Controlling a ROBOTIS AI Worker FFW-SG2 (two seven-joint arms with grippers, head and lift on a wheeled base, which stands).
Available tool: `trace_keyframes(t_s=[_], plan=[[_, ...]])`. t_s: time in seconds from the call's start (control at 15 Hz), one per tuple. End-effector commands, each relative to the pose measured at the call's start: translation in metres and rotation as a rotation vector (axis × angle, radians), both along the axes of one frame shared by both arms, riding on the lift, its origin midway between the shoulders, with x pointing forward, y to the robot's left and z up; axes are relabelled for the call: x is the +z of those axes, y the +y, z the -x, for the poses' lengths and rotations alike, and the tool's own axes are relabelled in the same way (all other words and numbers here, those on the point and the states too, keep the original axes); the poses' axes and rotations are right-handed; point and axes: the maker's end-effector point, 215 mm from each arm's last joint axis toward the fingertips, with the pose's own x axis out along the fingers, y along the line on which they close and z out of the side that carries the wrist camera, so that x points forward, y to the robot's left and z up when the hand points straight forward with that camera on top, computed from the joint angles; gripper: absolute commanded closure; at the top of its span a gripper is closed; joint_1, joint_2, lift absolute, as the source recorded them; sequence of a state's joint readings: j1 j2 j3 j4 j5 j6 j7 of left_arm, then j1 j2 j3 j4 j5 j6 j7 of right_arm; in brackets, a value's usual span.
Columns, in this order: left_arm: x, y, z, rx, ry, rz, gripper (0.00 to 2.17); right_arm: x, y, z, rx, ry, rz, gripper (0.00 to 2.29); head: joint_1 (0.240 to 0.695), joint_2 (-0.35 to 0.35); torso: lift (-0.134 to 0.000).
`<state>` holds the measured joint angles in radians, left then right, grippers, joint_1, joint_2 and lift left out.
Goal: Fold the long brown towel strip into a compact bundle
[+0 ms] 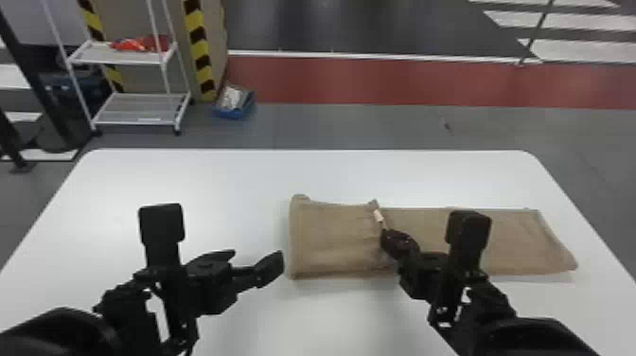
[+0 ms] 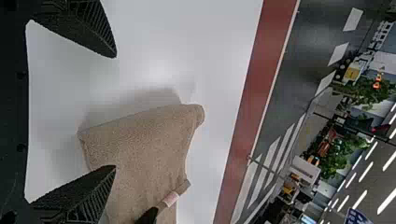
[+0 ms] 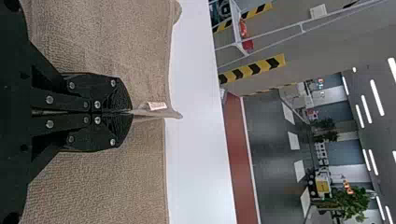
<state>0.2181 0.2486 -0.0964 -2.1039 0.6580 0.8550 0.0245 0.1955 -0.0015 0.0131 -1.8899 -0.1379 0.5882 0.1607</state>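
The brown towel strip lies across the table's middle and right, its left part folded over on top, with a rounded fold at the left end. My right gripper is shut on the towel's raised edge, beside a small white label. In the right wrist view the closed right gripper pinches that edge of the towel. My left gripper is open just left of the towel's folded end, holding nothing. In the left wrist view the left gripper has its fingers wide apart, the towel beyond them.
The white table has its far edge beyond the towel, with bare surface at the left and in front. On the floor behind stand a white shelf rack and a blue box.
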Motion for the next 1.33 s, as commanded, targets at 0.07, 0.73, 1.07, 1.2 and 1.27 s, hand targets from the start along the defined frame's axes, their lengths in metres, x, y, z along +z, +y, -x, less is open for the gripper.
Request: trace_keyframes(t_s=[0.07, 0.73, 1.07, 1.2, 1.27], plan=[[-0.003, 0.001, 0.005, 0.001, 0.008, 0.000, 0.03, -0.022, -0.010, 0.002, -0.018, 0.085, 0.061, 1.62, 0.695, -0.062, -0.125], [-0.001, -0.003, 0.008, -0.005, 0.003, 0.000, 0.03, 0.011, -0.017, 0.000, -0.036, 0.012, 0.041, 0.94, 0.695, -0.081, -0.125], [-0.002, -0.004, 0.008, -0.006, 0.005, 0.002, 0.03, -0.001, -0.030, -0.004, -0.057, 0.039, 0.044, 0.85, 0.695, -0.094, -0.125], [-0.004, -0.005, 0.008, -0.007, 0.009, 0.000, 0.03, -0.004, -0.031, -0.008, -0.060, 0.040, 0.039, 0.86, 0.695, -0.100, -0.125], [-0.004, -0.005, 0.008, -0.007, 0.009, 0.000, 0.03, -0.004, -0.030, -0.011, -0.057, 0.042, 0.038, 0.86, 0.695, -0.102, -0.125]])
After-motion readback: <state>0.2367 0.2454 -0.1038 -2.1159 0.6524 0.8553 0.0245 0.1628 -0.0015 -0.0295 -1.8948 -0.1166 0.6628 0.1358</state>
